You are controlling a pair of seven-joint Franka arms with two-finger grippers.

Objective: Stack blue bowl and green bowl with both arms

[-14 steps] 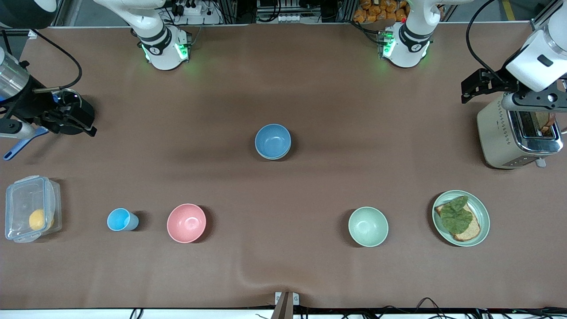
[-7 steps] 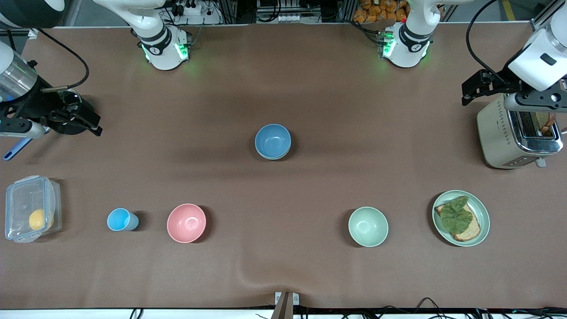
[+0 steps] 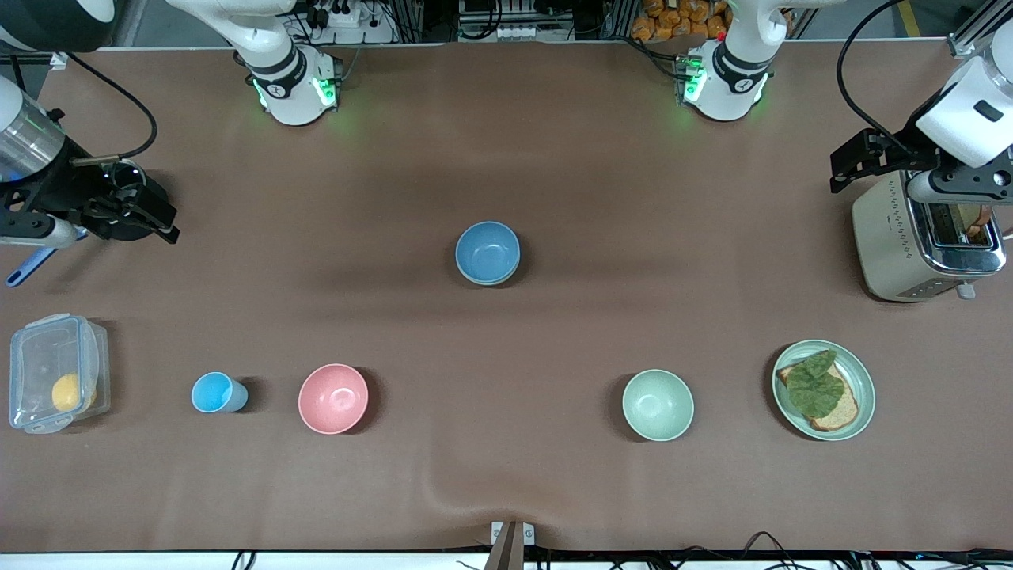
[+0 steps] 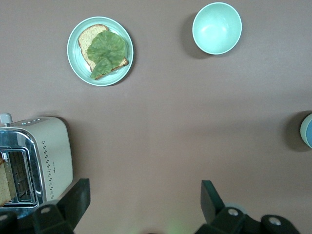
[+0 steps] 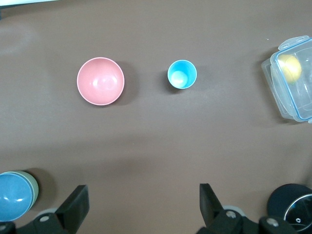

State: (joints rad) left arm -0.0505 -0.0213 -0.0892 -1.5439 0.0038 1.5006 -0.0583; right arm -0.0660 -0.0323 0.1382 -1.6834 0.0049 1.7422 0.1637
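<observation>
The right wrist view looked straight down on the brown table (image 5: 161,146). A pink bowl (image 5: 100,81) stood beside a small light-blue cup (image 5: 182,74), the two apart. A clear lidded container (image 5: 290,85) with a yellow fruit (image 5: 289,66) inside lay near the table's end. The blue bowl (image 5: 13,202) sat nested in a green bowl (image 5: 33,187), whose rim showed beside it. The right gripper (image 5: 144,204) hung with its fingers (image 5: 75,204) spread wide over bare table, holding nothing. A round black object (image 5: 291,197) lay close by.

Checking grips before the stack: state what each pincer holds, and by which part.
Nothing is held. The left pincer hangs open beside the toaster; the right pincer hangs open over bare table at its own end.
</observation>
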